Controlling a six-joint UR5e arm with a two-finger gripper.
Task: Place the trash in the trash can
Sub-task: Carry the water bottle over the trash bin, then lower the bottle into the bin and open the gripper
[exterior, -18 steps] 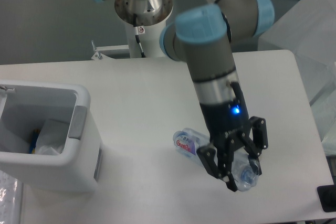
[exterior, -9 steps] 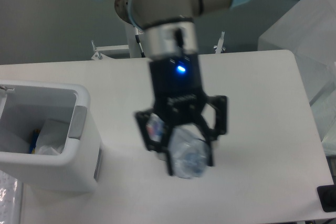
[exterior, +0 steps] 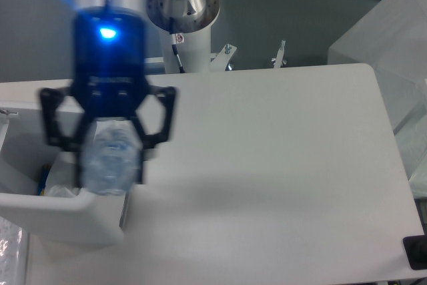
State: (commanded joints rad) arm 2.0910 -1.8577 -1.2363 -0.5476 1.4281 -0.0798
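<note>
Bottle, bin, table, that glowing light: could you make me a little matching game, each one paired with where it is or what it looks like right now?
Things:
1. crushed bottle
2. trash can
3. light on the arm's wrist
4. table

Descriptions:
A. glowing blue
B. white, standing at the table's left end, with something already inside
C. held between the black jaws of the gripper, above the bin's near rim
D. broad white surface, bare on the right half

Pairs: 1-C, 2-B, 3-A, 4-D
</note>
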